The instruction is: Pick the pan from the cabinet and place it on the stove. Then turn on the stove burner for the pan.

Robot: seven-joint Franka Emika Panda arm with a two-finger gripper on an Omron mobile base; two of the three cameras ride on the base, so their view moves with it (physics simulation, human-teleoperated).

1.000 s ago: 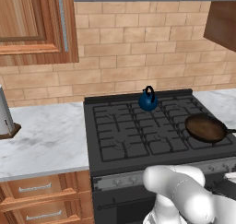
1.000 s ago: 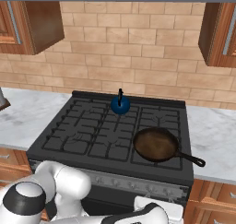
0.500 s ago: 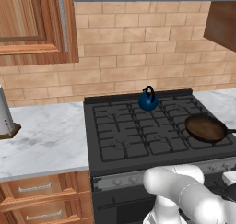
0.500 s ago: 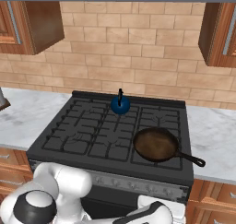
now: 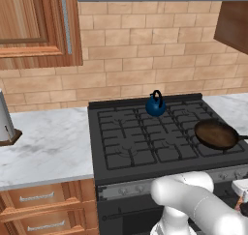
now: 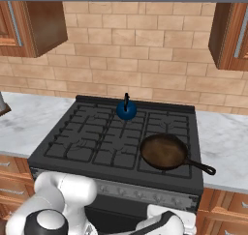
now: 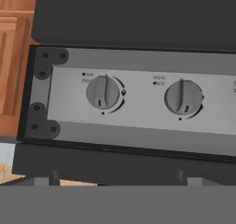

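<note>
I see the stove (image 6: 116, 142) spanning the middle between marble counter (image 5: 48, 147) stretches, its silver knob strip (image 7: 138, 103) facing my hand camera. The cabinet (image 5: 34, 26) hangs at ten o'clock in the left base view, door closed, well clear of the range. The pan (image 6: 163, 151) sits on the grates at the front right burner, handle (image 6: 198, 165) pointing to four o'clock past the stove's edge over the counter. The blue kettle (image 6: 126, 110) stands at the back centre, apart from the pan, open grate between them. Two knobs (image 7: 104, 92) face me at nine and three o'clock. My gripper (image 7: 115, 178) is spread wide, holding nothing, with free room before the strip.
</note>
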